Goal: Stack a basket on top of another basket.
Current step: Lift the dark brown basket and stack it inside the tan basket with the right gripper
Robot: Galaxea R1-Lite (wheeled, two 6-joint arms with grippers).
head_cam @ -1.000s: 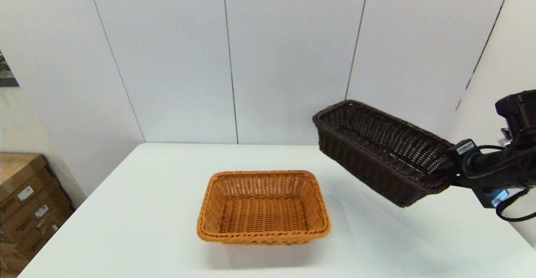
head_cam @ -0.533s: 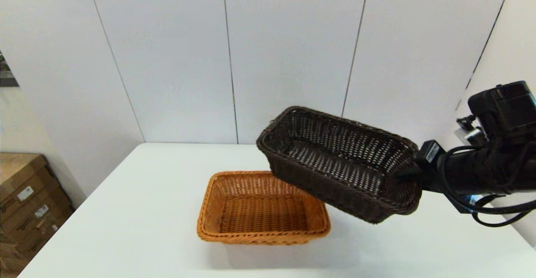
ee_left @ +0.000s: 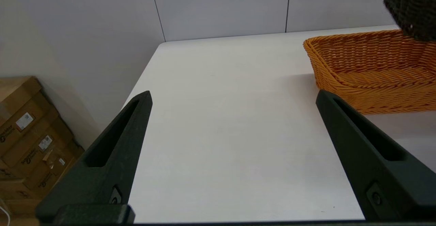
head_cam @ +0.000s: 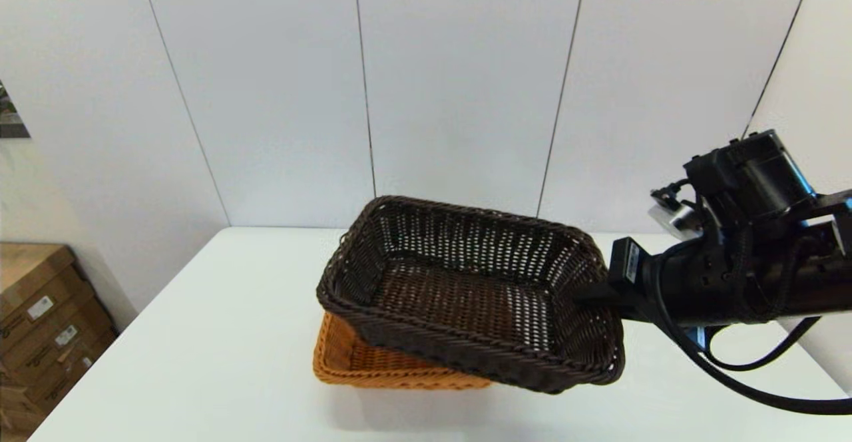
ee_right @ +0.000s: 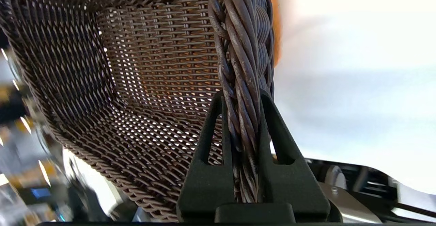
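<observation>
At far left in the head view, brown cardboard boxes (head_cam: pixel 40 322) on the floor beside the white table (head_cam: pixel 219 335). Left gripper (ee_left: pixel 233 96) not visible from the head camera; in its own wrist view held above the left part of the table, the two black fingers (ee_left: pixel 112 151) spread wide apart with nothing between them, only bare table surface beneath. From that same view, the orange-tan basket (ee_left: pixel 371 66) seen standing on the table off to one side, with a dark corner of the other basket above it.

Near the middle of the table, orange-tan basket (head_cam: pixel 373 362) upright and mostly covered; only its near left corner and front wall visible. Directly above it and overlapping it, dark brown basket (head_cam: pixel 466 289) held in the air, tilted, with its left end higher over the orange one and its near right corner hanging past the orange rim toward the right. Cannot tell whether the two baskets touch each other.

At the right end of the dark basket, right gripper (head_cam: pixel 589 292) reaching in from the right side, black arm and cables behind it. In the right wrist view, right gripper (ee_right: pixel 243 98) clamped on the braided rim (ee_right: pixel 243 49) of the dark brown basket (ee_right: pixel 136 83), one finger inside the wall and one outside, both pressed tight against the braid. Orange colour visible through the open weave of the dark floor.
</observation>
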